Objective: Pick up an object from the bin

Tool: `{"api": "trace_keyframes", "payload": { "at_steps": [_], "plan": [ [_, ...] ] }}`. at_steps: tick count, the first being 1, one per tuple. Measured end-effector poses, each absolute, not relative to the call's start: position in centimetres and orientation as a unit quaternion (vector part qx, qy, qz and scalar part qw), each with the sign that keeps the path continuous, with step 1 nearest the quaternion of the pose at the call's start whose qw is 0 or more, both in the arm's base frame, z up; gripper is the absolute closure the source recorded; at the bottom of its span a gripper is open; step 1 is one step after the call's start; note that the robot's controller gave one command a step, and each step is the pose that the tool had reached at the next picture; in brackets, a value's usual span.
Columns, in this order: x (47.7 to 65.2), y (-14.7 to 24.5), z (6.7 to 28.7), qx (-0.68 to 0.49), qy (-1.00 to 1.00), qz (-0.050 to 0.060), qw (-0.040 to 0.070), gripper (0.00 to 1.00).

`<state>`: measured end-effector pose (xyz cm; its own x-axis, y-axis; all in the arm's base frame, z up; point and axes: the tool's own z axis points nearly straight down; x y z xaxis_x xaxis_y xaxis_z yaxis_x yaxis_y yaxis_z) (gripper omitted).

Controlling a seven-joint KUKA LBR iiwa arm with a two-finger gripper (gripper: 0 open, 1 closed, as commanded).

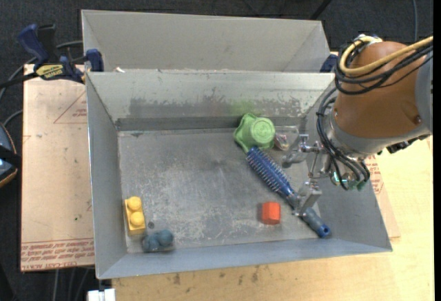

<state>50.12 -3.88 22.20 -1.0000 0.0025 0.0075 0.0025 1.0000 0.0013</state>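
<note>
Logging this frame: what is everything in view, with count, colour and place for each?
bin: one, grey metal, middle of the view
cup-like toy: one, green, by the back wall, right of centre
hairbrush: one, blue, lying diagonally from under the green toy towards the front right corner
small block: one, orange-red, front right, just left of the hairbrush handle
studded brick: one, yellow, front left corner
small lump: one, blue-grey, front left, beside the brick
gripper: one, metal, right side of the bin, by the hairbrush
arm: one, orange cover with cables, reaching in from the right
</note>
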Motion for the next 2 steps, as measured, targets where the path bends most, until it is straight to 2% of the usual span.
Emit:
{"api": "trace_keyframes", "payload": {
  "at_steps": [1,2],
  "plan": [
    [51.4,-9.0,7.6,0.114,-0.993,-0.001,-0.003,0.00],
    [52.4,-3.0,7.5,0.268,-0.963,0.003,-0.004,0.00]
  ]
}}
